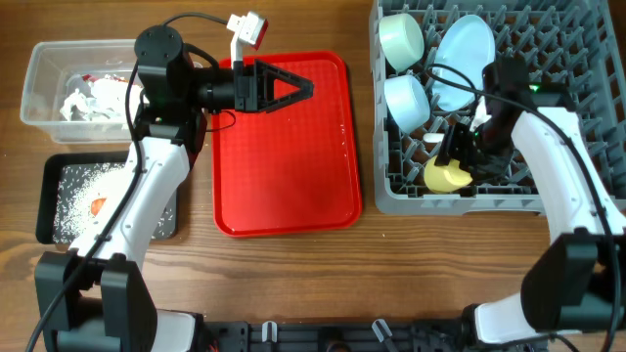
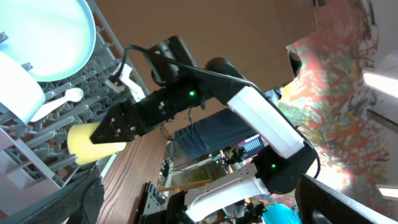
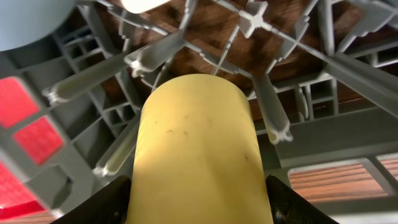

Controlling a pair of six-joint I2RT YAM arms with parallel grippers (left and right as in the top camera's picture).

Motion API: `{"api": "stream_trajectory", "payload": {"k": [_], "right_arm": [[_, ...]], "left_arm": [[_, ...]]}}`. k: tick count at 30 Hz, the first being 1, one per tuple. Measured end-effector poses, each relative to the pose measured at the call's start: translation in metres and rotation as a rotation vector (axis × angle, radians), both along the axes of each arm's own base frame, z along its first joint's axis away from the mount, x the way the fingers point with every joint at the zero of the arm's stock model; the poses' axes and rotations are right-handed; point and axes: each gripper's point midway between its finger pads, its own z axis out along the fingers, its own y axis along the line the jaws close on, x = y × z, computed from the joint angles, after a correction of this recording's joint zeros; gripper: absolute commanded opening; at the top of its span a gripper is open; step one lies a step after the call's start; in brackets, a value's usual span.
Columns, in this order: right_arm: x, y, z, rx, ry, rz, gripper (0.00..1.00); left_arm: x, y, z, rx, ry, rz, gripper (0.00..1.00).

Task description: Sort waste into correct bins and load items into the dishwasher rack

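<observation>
The grey dishwasher rack point(image 1: 509, 200) stands at the right. It holds a pale green bowl point(image 1: 401, 39), a light blue bowl point(image 1: 408, 101), a light blue plate point(image 1: 462, 59) and a white spoon point(image 2: 59, 102). My right gripper point(image 1: 456, 161) is shut on the yellow cup point(image 1: 445, 176) among the pegs at the rack's front left; the cup fills the right wrist view point(image 3: 199, 155) between the fingers point(image 3: 199, 202). My left gripper point(image 1: 289, 88) is open and empty above the red tray, pointing at the rack. Its fingers point(image 2: 205, 208) frame the left wrist view, which shows the cup point(image 2: 93, 140).
A red serving tray point(image 1: 284, 186) lies in the middle. A clear tub point(image 1: 39, 78) at the far left holds crumpled white paper point(image 1: 83, 98). A black tray point(image 1: 49, 196) in front of it holds rice grains point(image 1: 78, 191) and an orange carrot piece point(image 1: 98, 206).
</observation>
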Motion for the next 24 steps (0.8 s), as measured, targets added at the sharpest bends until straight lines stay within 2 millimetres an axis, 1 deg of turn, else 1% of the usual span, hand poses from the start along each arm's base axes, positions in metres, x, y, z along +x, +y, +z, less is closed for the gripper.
{"api": "stream_trajectory", "payload": {"k": [3,4,5,6,7,9,12,15,17,18,20,21,22,23,24], "right_arm": [[0.0,0.0,-0.004,0.0,0.009,0.0,0.56],[0.002,0.0,-0.004,0.0,0.002,0.0,0.59],[0.004,0.0,-0.004,0.0,-0.005,0.0,0.66],[0.004,0.0,-0.004,0.0,-0.006,0.0,0.81],[0.004,0.0,-0.004,0.0,-0.006,-0.003,0.89],[0.004,0.002,-0.003,0.012,-0.005,-0.009,0.91],[0.005,0.003,-0.002,0.019,-0.007,-0.01,0.92],[0.009,0.003,0.006,0.019,-0.02,-0.01,0.92],[0.015,0.004,0.02,0.022,-0.035,-0.008,0.93],[0.018,0.004,0.03,0.022,-0.042,-0.005,0.95],[0.025,0.003,0.064,0.021,-0.08,0.002,0.96],[0.031,0.003,0.09,0.021,-0.126,0.007,0.96],[0.03,0.004,0.108,0.021,-0.152,0.011,0.99],[0.023,0.004,0.13,0.023,-0.159,0.014,1.0],[0.021,0.005,0.154,0.027,-0.227,0.022,1.0]], "left_arm": [[0.0,0.0,0.0,0.0,0.0,0.0,1.0],[0.0,0.0,0.0,0.0,0.0,0.0,1.0],[0.0,0.0,0.0,0.0,0.0,0.0,1.0],[0.0,0.0,0.0,0.0,0.0,0.0,1.0],[0.0,0.0,0.0,0.0,0.0,0.0,1.0],[0.0,0.0,0.0,0.0,0.0,0.0,1.0],[0.0,0.0,0.0,0.0,0.0,0.0,1.0],[0.0,0.0,0.0,0.0,0.0,0.0,1.0],[0.0,0.0,0.0,0.0,0.0,0.0,1.0],[0.0,0.0,0.0,0.0,0.0,0.0,1.0],[0.0,0.0,0.0,0.0,0.0,-0.001,1.0],[0.0,0.0,0.0,0.0,0.0,0.0,1.0],[0.0,0.0,0.0,0.0,0.0,0.0,1.0],[0.0,0.0,0.0,0.0,0.0,-0.001,1.0],[-0.001,0.0,0.0,0.0,0.0,-0.004,1.0]]}}
